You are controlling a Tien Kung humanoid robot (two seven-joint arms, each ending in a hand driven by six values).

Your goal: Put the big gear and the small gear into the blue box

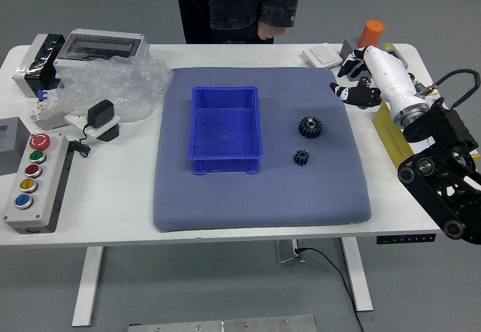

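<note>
You look set to grab the big gear [310, 127], left of the loosely open, empty fingers [361, 96] of your right hand [383, 73]: reach over.

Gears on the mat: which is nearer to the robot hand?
The big gear, the upper one in the picture; the small gear lies farther from the robot hand.

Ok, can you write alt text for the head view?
The robot's right hand, holding nothing, reaches over a white table near a big gear and a small gear on a blue-gray mat. Left of the gears stands an empty blue box; a person stands at the far side.
</note>
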